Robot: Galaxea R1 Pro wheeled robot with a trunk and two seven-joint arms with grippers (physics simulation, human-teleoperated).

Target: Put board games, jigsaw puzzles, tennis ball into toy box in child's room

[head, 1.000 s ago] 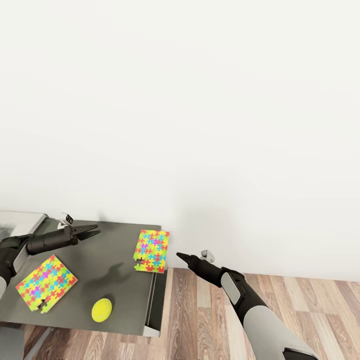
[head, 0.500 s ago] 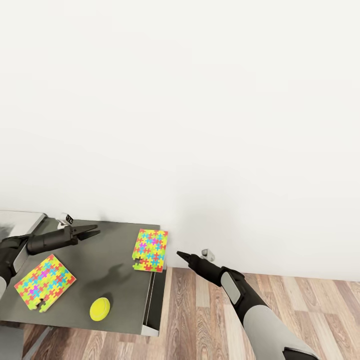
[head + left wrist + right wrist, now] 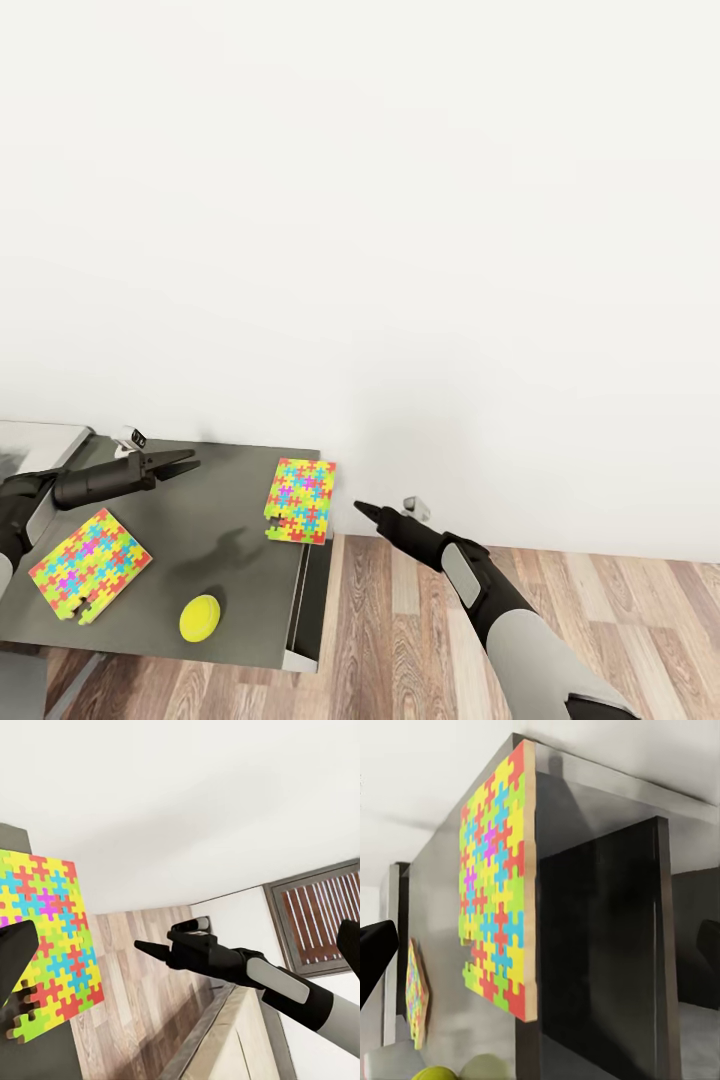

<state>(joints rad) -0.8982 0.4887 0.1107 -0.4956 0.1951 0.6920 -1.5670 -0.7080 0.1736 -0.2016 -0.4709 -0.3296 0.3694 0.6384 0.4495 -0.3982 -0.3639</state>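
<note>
Two jigsaw puzzles lie on the grey table (image 3: 215, 500): one (image 3: 302, 500) at its right end, one (image 3: 90, 565) near the front left. A yellow-green tennis ball (image 3: 201, 617) rests by the front edge. My left gripper (image 3: 185, 462) hovers open and empty over the table's back, between the puzzles. My right gripper (image 3: 362, 512) hangs open and empty just off the table's right end, beside the right puzzle (image 3: 499, 907). The left wrist view holds that puzzle (image 3: 45, 945) and the right gripper (image 3: 142, 945). A light grey corner (image 3: 40, 440) at far left may be the toy box.
A white wall (image 3: 400, 250) stands right behind the table. Wood plank floor (image 3: 420, 640) spreads to the right of the table's dark side panel (image 3: 315, 590). The other puzzle (image 3: 416, 990) and the ball (image 3: 435, 1072) show past the near one.
The table and its things slid slightly left and up in the picture a second ago, so the camera moved. Both arms and the things on the table have kept still since.
</note>
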